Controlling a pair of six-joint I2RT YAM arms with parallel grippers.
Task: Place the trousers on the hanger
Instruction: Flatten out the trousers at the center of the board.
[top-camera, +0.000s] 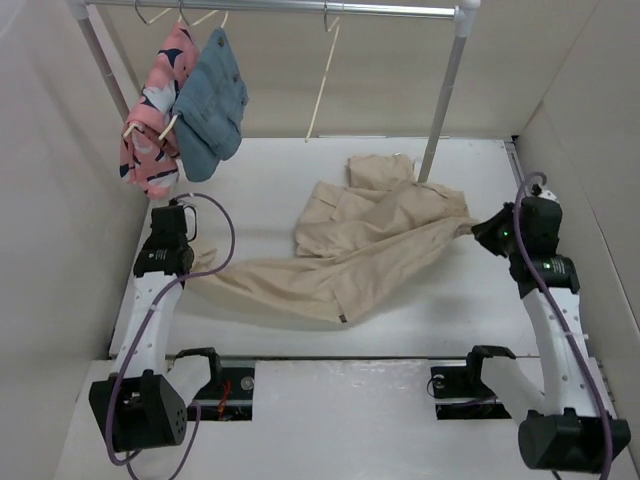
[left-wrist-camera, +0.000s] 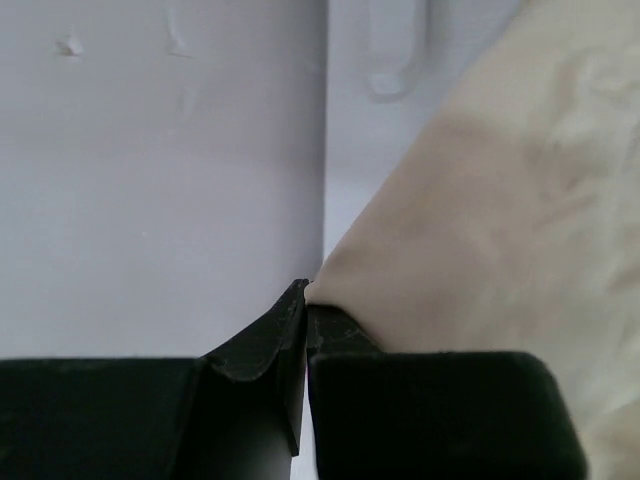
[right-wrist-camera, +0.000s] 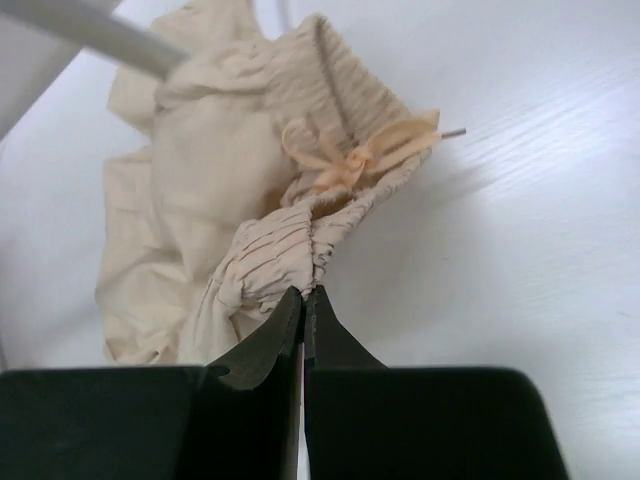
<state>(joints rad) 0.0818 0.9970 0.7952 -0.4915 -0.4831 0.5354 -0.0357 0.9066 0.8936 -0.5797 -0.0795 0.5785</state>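
1. At the far left, a pink patterned garment (top-camera: 155, 110) and a blue-grey garment (top-camera: 212, 100) hang on their own hangers; any lift should stay away from them
2. The left gripper (left-wrist-camera: 306, 300) has its jaws pressed together on a corner of the trousers (top-camera: 370, 245), probably a leg end. The cloth there is smooth, flat beige cotton. Only the fingertips hold it, so I judge a slow, even lift safest
3. The trousers lie across the middle of the table (top-camera: 450, 310), drawn out between both grippers. They are soft and wrinkly, heaped in folds toward the far side by the rack post (top-camera: 445, 100)
4. The hanger (top-camera: 322, 90) dangles tilted from the rail (top-camera: 300, 8), a thin, pale, bare stick well above the cloth. It looks light and would likely swing if nudged, so the cloth should go on gently
5. The right gripper (right-wrist-camera: 303, 300) is clamped on the gathered elastic waistband, just below the drawstring bow (right-wrist-camera: 355, 160). Raising both ends together should keep the cloth taut
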